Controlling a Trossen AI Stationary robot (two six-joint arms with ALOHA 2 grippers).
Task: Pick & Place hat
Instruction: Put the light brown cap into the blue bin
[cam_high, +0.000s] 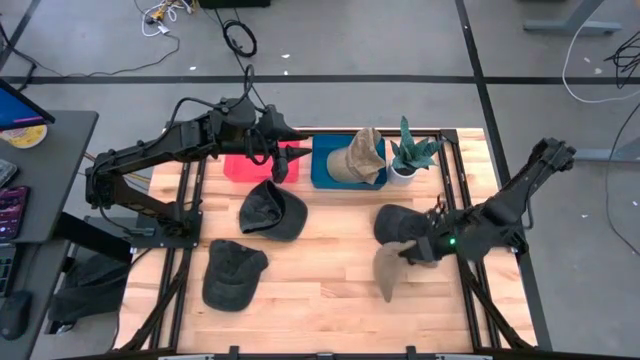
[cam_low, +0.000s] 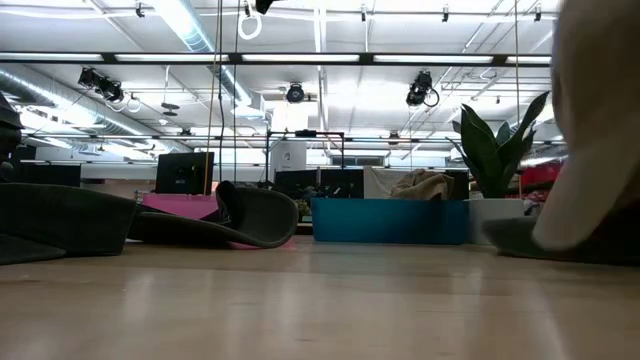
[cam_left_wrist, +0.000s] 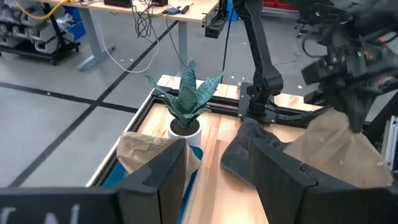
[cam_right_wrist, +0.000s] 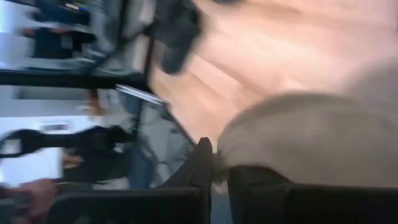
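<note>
A tan hat (cam_high: 386, 270) hangs from my right gripper (cam_high: 424, 249) over the table's right half. It fills the right edge of the low view (cam_low: 600, 120) and also shows in the left wrist view (cam_left_wrist: 339, 146). A dark hat (cam_high: 398, 221) lies just behind it on the table. A second tan hat (cam_high: 358, 158) sits in the blue bin (cam_high: 325, 172). My left gripper (cam_high: 291, 160) is open and hovers between the pink bin (cam_high: 240, 167) and the blue bin, touching nothing. My right gripper is shut on the tan hat, with an edge of it (cam_right_wrist: 219, 163) pinched between the two fingers (cam_right_wrist: 200, 163). The fingers come from the table's right side, slanting down. The hat hangs below and to the left of them. I cannot tell whether its lower end (cam_low: 560, 235) touches anything.
Two more dark hats lie on the left half of the table, one in the middle (cam_high: 271, 211) and one near the front (cam_high: 232, 274). A potted plant (cam_high: 410, 158) stands right of the blue bin. Bare wood shows along the near edge (cam_high: 320, 300).
</note>
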